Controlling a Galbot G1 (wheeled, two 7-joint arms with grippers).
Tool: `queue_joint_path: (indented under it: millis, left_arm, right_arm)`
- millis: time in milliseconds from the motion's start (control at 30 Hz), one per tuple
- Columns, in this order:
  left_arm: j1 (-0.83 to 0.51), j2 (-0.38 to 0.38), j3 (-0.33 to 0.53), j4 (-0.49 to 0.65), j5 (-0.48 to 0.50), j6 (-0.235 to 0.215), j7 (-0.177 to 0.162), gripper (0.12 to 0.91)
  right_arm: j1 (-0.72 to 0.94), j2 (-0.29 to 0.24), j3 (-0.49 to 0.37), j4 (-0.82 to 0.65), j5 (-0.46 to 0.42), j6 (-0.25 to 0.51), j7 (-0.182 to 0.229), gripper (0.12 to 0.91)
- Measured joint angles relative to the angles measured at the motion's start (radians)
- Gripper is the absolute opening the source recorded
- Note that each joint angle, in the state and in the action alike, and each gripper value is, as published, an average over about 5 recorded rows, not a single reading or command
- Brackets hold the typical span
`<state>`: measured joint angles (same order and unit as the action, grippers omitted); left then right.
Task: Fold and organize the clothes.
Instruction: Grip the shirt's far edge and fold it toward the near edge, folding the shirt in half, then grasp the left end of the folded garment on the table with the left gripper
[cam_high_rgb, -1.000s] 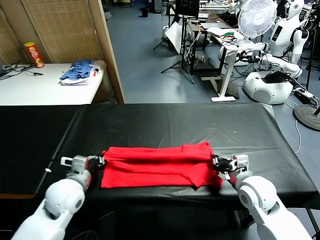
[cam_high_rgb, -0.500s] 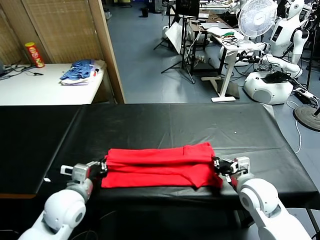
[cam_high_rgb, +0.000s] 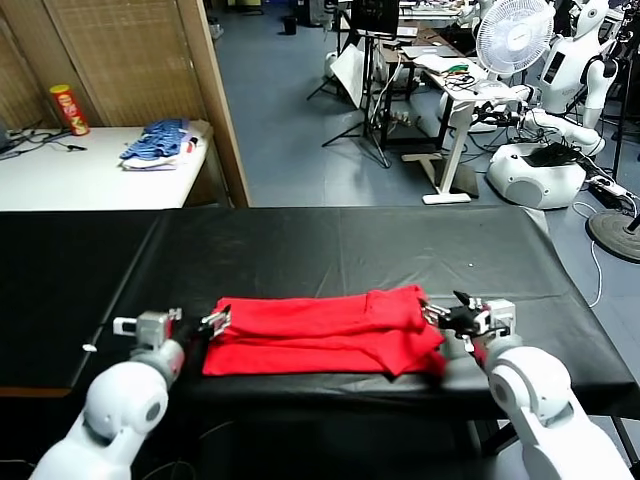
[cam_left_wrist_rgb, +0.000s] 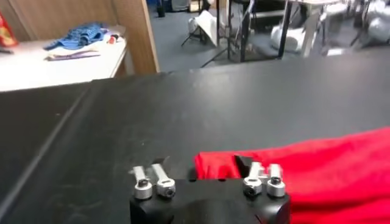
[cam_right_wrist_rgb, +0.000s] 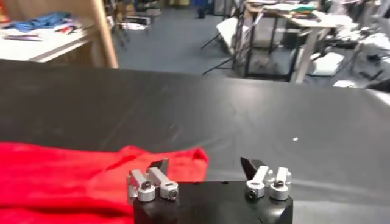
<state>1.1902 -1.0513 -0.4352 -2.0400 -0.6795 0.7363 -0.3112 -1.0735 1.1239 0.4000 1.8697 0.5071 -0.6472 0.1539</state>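
We find the black table (cam_high_rgb: 330, 240) holding the red T-shirt (cam_high_rgb: 320, 335), folded into a band near its front edge. Behind the shirt lies broad open cloth; in front, little margin, so a forward drag risks slipping it off. The left gripper (cam_high_rgb: 212, 324) and right gripper (cam_high_rgb: 450, 313) sit released at the shirt's ends, jaws spread; a spread finger may snag a fold.

The folded T-shirt (cam_high_rgb: 322, 331) lies on the near part of the table (cam_high_rgb: 330, 245). The left gripper (cam_high_rgb: 208, 323) sits at its left end, the right gripper (cam_high_rgb: 447, 313) at its right end. A pile of garments (cam_high_rgb: 157, 143) rests on a side table (cam_high_rgb: 85, 170) behind, to the left.
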Motion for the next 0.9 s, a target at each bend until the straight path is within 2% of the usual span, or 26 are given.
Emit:
queue_joint_path:
  millis: [167, 233, 333, 400, 500, 633, 767, 833, 900]
  left_arm:
    - [-0.041, -0.035, 0.020, 0.065, -0.020, 0.000, 0.018, 0.798]
    - [-0.049, -0.052, 0.024, 0.092, -0.027, 0.000, 0.020, 0.798]
    - [-0.052, -0.069, 0.024, 0.128, -0.033, 0.000, 0.026, 0.793]
    - [-0.051, -0.073, 0.022, 0.144, -0.034, 0.000, 0.031, 0.766]
    - [-0.050, -0.075, 0.018, 0.160, -0.019, -0.001, 0.040, 0.642]
    - [-0.049, -0.085, 0.020, 0.182, 0.061, -0.006, 0.069, 0.408]
    - [-0.055, -0.102, 0.034, 0.207, 0.183, -0.048, 0.111, 0.195]
    - [-0.063, -0.112, 0.041, 0.224, 0.237, -0.088, 0.126, 0.141]
    - [-0.074, -0.122, 0.046, 0.240, 0.277, -0.124, 0.136, 0.134]
  right_arm:
    - [0.039, 0.039, -0.024, -0.081, -0.016, 0.008, -0.008, 0.794]
    - [0.045, 0.049, -0.027, -0.101, -0.016, 0.009, -0.013, 0.768]
    - [0.047, 0.064, -0.029, -0.121, -0.017, 0.014, -0.017, 0.655]
    - [0.048, 0.073, -0.029, -0.132, -0.021, 0.022, -0.017, 0.541]
    - [0.046, 0.086, -0.033, -0.145, -0.037, 0.048, -0.011, 0.374]
    - [0.048, 0.106, -0.048, -0.165, -0.078, 0.112, 0.014, 0.189]
    - [0.064, 0.131, -0.068, -0.194, -0.119, 0.188, 0.023, 0.133]
    - [0.076, 0.143, -0.075, -0.212, -0.129, 0.216, 0.016, 0.128]
    - [0.088, 0.151, -0.079, -0.227, -0.133, 0.236, 0.003, 0.130]
